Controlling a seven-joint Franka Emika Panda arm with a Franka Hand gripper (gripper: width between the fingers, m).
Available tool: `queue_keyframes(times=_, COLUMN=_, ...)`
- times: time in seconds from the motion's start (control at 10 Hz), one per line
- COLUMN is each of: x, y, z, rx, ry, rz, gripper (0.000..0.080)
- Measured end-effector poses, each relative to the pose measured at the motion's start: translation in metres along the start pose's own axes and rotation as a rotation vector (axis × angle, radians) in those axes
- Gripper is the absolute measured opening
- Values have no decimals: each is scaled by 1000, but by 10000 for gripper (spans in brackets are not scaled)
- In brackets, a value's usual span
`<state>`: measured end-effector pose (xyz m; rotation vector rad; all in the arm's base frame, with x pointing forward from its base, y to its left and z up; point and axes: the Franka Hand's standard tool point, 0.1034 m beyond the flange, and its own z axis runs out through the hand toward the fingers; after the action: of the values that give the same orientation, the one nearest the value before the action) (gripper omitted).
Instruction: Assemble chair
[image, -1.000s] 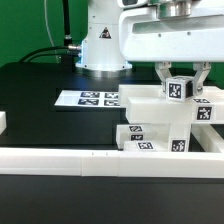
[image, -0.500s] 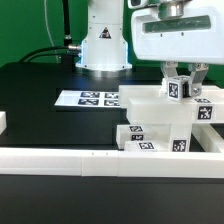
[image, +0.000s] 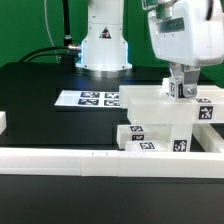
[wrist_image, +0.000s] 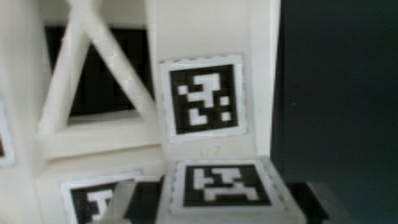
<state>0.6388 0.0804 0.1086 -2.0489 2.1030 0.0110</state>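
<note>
The partly built white chair (image: 158, 118) stands on the black table at the exterior view's right, a stack of blocky parts with square tags. My gripper (image: 184, 92) hangs over the middle of its visible top, shut on a small white tagged post (image: 187, 89) that sits at or just above the chair's top. In the wrist view the held post (wrist_image: 222, 188) lies between my gripper's (wrist_image: 228, 202) jaws. Beyond it are a taller tagged post (wrist_image: 201, 95) and an X-braced frame (wrist_image: 98, 80).
The marker board (image: 88, 98) lies flat on the table left of the chair. A long plain white border rail (image: 90, 160) runs along the front edge. The robot's white base (image: 104, 45) stands behind, with cables to its left.
The wrist has turned in place. The tagged post has stayed in the jaws. The chair stack has not moved.
</note>
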Motion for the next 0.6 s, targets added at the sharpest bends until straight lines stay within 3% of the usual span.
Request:
queue_keyframes(times=0.1, x=-1, y=0, z=1, rx=-1, ry=0, rz=45, gripper=328)
queue_keyframes(times=0.2, x=0, y=1, z=1, rx=-2, ry=0, rz=11, gripper=464)
queue_keyframes(times=0.3, x=0, y=1, z=2, rx=-5, ry=0, rz=-11, gripper=464)
queue_keyframes(times=0.4, x=-1, y=1, z=1, rx=-8, ry=-1, rz=-26, gripper=605)
queue_keyframes(times=0.6, x=-1, y=1, z=2, rx=-8, ry=0, rz=-145, gripper=636)
